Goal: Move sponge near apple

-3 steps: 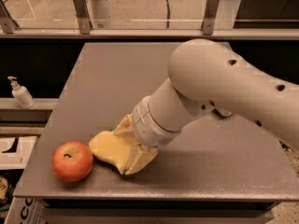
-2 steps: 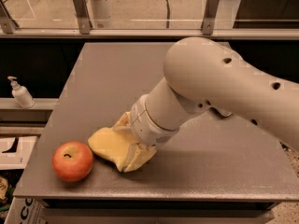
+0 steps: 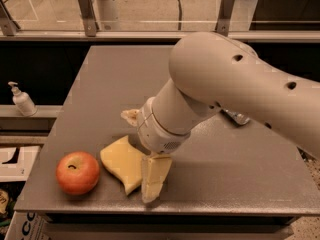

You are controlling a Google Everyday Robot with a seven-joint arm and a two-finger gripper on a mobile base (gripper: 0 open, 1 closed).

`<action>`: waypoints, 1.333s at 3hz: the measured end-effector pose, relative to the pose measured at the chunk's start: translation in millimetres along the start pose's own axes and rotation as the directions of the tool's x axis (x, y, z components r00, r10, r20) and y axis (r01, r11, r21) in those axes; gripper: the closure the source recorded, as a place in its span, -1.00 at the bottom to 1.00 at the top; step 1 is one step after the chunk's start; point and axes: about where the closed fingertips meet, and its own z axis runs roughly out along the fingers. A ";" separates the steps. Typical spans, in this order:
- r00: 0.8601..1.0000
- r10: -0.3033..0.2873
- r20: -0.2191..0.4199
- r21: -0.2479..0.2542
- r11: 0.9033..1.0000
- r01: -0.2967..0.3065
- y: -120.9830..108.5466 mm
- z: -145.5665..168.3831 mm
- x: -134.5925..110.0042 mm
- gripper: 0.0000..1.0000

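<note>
At lower centre the gripper (image 3: 140, 157) stands spread astride the sponge (image 3: 119, 163), likely light and compressible; pinch it across its wavy edges.

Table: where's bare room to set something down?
Bare: the table's far half behind the arm, and the front right between arm and right edge. Crowded: front left, where apple, sponge and gripper sit close together.

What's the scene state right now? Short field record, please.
apple: front-left of table, stem dimple up
sponge: flat on table, right beside apple; contact unclear
gripper: low at sponge's right edge
arm: reaches in from the right
pump bottle: on ledge left of table
</note>
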 end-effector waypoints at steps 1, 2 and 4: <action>1.000 0.011 0.008 0.004 1.000 -0.011 -1.3 -5.0 -0.2 -1.00; 0.999 0.026 0.042 0.038 0.999 -0.028 -6.4 -20.4 -0.4 -1.00; 0.989 0.054 0.140 0.121 0.990 -0.071 -13.4 -67.5 4.0 -1.00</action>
